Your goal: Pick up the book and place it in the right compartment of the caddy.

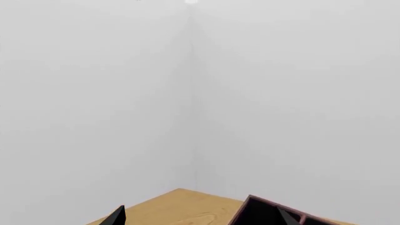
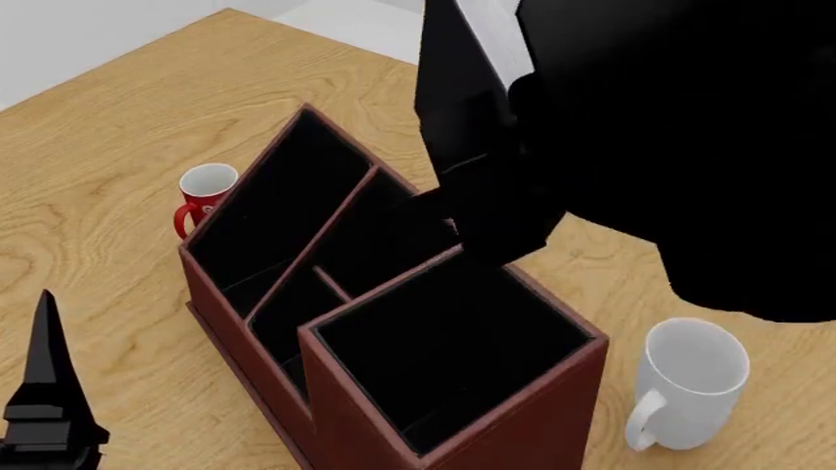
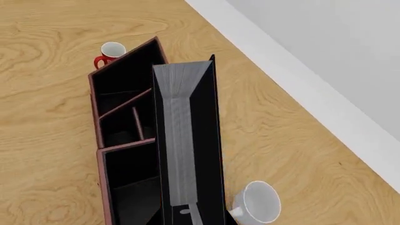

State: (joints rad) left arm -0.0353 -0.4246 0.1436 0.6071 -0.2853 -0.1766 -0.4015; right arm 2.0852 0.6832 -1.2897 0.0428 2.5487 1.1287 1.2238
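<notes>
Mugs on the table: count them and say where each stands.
2. A red mug stands at the caddy's low far end; a white mug stands beside its tall compartment. The arm could hide more.

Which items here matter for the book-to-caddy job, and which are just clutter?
Job:
- book, held in the right claw
- caddy
- right compartment, empty

Clutter:
- white mug, beside the caddy
- red mug, on the caddy's other side

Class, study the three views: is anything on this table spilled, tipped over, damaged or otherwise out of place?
Nothing stands out. The caddy, white mug and red mug stand upright on the table; the book is held above the caddy.
</notes>
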